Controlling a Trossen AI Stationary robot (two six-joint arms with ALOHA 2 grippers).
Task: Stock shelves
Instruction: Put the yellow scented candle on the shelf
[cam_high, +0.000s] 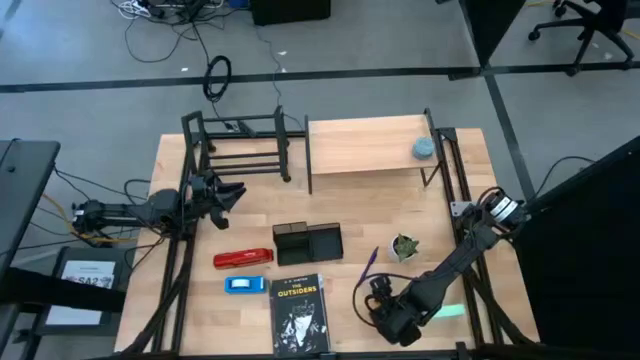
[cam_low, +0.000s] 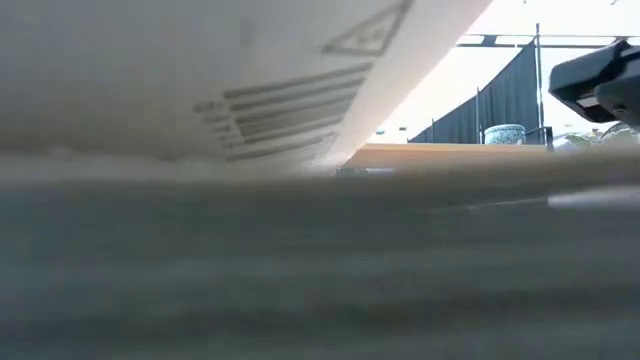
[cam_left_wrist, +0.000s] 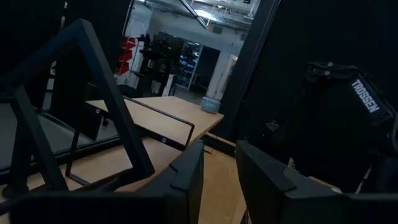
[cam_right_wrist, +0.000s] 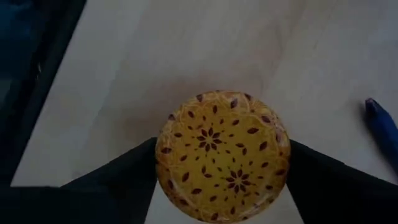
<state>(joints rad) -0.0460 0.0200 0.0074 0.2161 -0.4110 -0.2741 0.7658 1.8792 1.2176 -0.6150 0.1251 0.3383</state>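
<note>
My right tool, low over the near right part of the surface, pinches a round yellow patterned dish between its two dark fingers, one on each side of the rim. A blue pen lies on the wood near this tool. My left tool waits at the left side, its fingers set slightly apart with nothing between them. Beside it stands the black tube-frame rack, close by; beside the rack, farther from this tool, stands the wood-topped shelf, bearing a small blue-grey bowl. Between the two tools lie a black mesh tray, a red stapler and a book
</note>
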